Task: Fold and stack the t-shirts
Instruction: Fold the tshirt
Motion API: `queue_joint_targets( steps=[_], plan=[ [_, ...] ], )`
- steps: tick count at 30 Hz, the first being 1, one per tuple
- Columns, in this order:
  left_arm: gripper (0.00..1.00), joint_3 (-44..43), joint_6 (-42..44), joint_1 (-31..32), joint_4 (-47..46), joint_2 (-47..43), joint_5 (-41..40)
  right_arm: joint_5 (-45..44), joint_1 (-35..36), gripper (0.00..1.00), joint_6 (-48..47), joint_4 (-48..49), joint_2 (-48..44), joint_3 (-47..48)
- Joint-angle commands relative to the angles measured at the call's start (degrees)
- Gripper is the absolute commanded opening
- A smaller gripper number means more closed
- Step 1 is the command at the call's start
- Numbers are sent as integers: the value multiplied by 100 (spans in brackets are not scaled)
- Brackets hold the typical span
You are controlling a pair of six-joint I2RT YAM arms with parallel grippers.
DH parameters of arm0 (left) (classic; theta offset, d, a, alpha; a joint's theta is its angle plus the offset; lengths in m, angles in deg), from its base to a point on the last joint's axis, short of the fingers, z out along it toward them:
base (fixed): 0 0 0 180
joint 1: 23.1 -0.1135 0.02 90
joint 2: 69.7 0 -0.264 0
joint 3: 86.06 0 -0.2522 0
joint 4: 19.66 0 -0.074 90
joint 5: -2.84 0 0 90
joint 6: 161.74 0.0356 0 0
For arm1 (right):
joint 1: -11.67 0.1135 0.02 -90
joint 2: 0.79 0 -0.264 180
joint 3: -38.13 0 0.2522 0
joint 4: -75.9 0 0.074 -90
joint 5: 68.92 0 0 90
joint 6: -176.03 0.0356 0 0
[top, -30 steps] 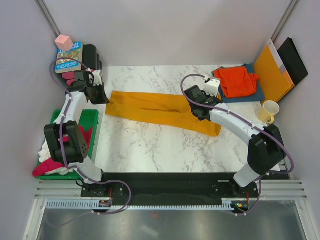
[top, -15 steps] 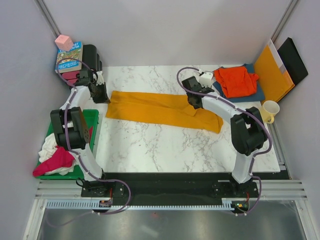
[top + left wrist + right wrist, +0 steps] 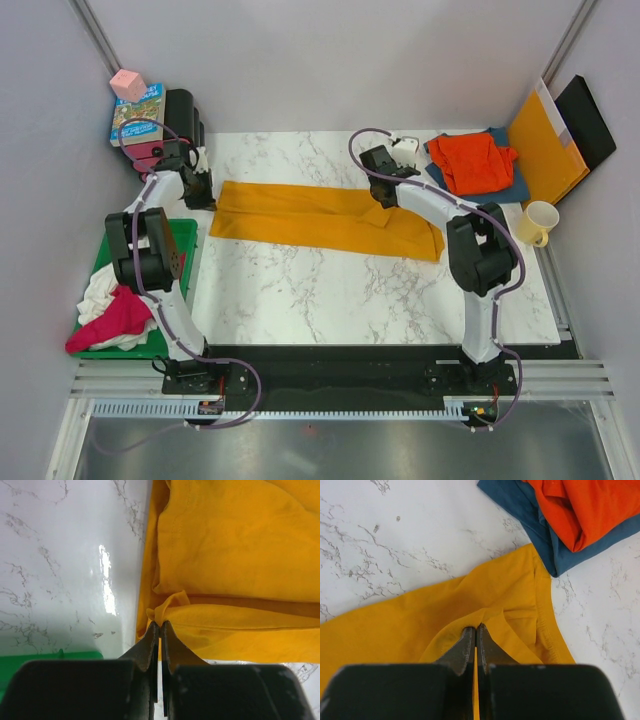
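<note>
mustard-yellow t-shirt (image 3: pixel 320 218) is laid out long across the bench (image 3: pixel 300 290) | left jaws are clamped on a pinch of its left edge | right jaws are clamped on a fold near its right end | red-orange t-shirt (image 3: pixel 472 160) is stacked on dark blue t-shirt (image 3: pixel 520 507), far right

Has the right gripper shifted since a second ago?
Yes: the right gripper, shut on the mustard t-shirt, moved back-left, away from the mug.
</note>
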Motion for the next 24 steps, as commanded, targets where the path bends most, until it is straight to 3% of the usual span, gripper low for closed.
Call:
queue_joint_targets(
  steps=[1,24],
  plan=[
    [2,-341,210,12,-14,218,-286,21,-88,0,-94,123,188,325],
    [2,-781,236,3,162,737,-628,126,-378,0,-490,96,961,1064]
  ],
)
